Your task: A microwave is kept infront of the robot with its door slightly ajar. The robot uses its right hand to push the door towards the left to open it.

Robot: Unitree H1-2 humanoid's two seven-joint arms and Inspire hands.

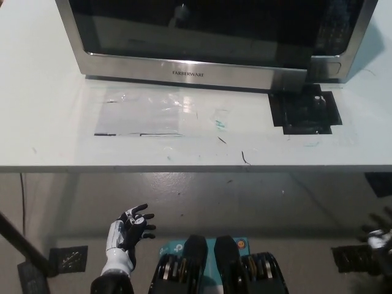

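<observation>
Left hand [131, 228] rests lower left, fingers spread, empty. Right hand [378, 237] barely shows at right edge; fingers cannot be told. Microwave [208, 37] sits at frame top on table [49, 122]. Door [190, 72]: stiff, smooth steel, likely swings light; push behind its right edge, where it stands proud.

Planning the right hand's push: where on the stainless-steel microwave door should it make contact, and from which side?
Catch the stainless-steel microwave door at its right end, where the edge stands slightly proud of the body. Come from the right and push leftward. The white right hand hangs low at the picture's right edge, the white left hand rests open below the white table.
</observation>
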